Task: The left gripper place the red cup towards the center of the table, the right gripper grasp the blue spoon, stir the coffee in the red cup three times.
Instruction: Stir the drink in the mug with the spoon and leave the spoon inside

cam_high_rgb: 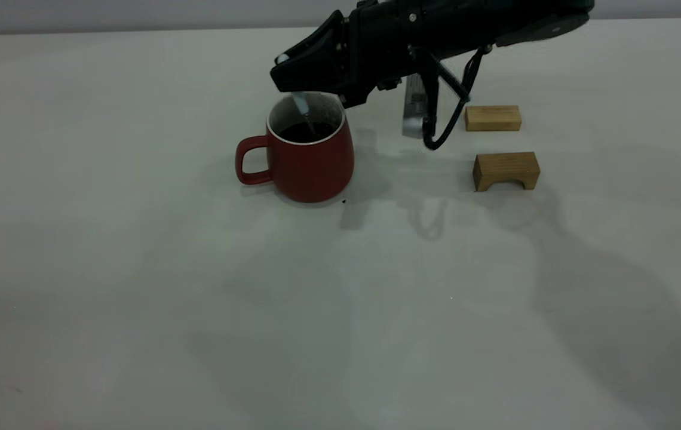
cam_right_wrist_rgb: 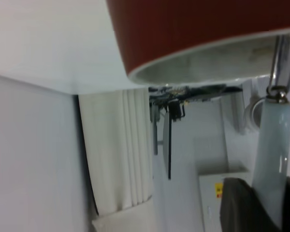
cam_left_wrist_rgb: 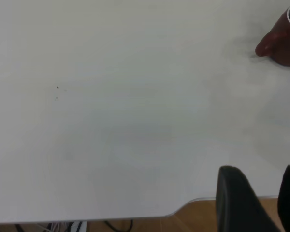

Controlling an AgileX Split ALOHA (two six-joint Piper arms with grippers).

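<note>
The red cup stands on the table just left of centre at the back, handle pointing left, with dark coffee inside. My right gripper reaches in from the upper right and hovers over the cup's rim, shut on the blue spoon, whose metal neck dips into the coffee. The right wrist view shows the pale blue spoon handle clamped in my right gripper, leading to the red cup. My left gripper is open near the table's edge, far from the red cup.
Two tan wooden blocks lie right of the cup, a flat one behind and an arched one nearer. The right arm's cable and grey module hang between cup and blocks. Bare tabletop fills the front and left.
</note>
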